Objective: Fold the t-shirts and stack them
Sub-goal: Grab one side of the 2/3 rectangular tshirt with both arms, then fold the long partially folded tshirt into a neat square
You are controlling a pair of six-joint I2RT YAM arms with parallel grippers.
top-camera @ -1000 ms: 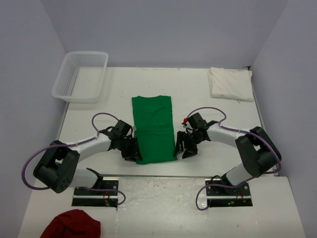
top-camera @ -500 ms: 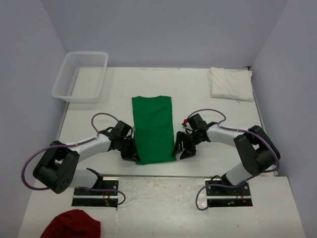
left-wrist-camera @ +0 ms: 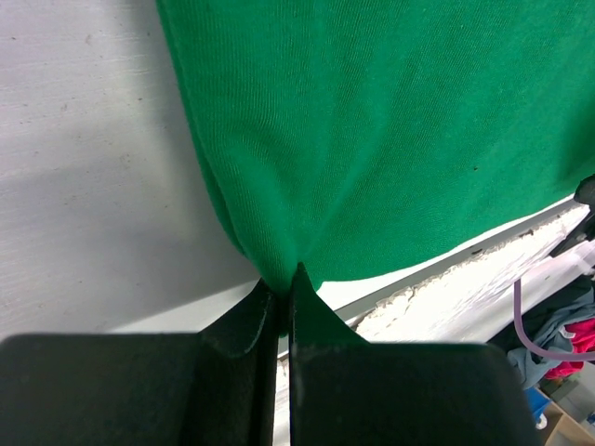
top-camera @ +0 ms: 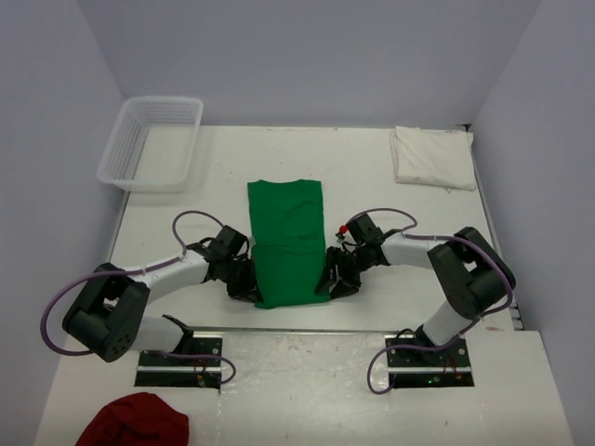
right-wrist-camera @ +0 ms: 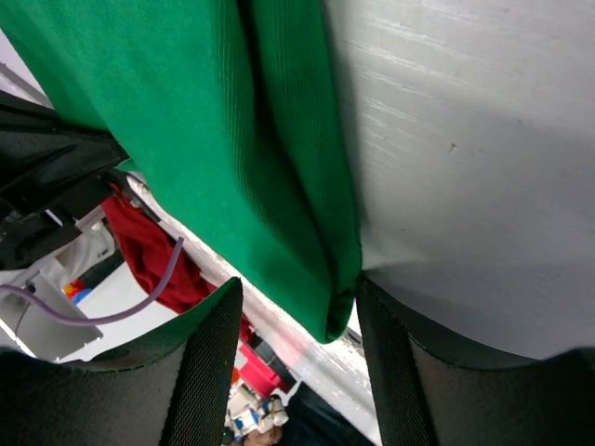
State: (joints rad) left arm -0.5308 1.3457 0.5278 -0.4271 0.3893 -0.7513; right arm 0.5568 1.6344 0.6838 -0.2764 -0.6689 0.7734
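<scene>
Green shirt (top-camera: 286,246): partly folded; near-left corner is clamped by left gripper (left-wrist-camera: 284,286); near-right corner is straddled by parted right gripper (right-wrist-camera: 297,290).
Cream shirt (top-camera: 429,156): far right, unstacked.

1. A see-through basket (top-camera: 152,141) sits at the far left corner of the white table (top-camera: 214,186).
2. A dark red cloth (top-camera: 133,423) lies bunched up by the near left edge.

The left gripper (top-camera: 249,286) and right gripper (top-camera: 335,284) sit at near corners of the green t-shirt (top-camera: 288,243).
</scene>
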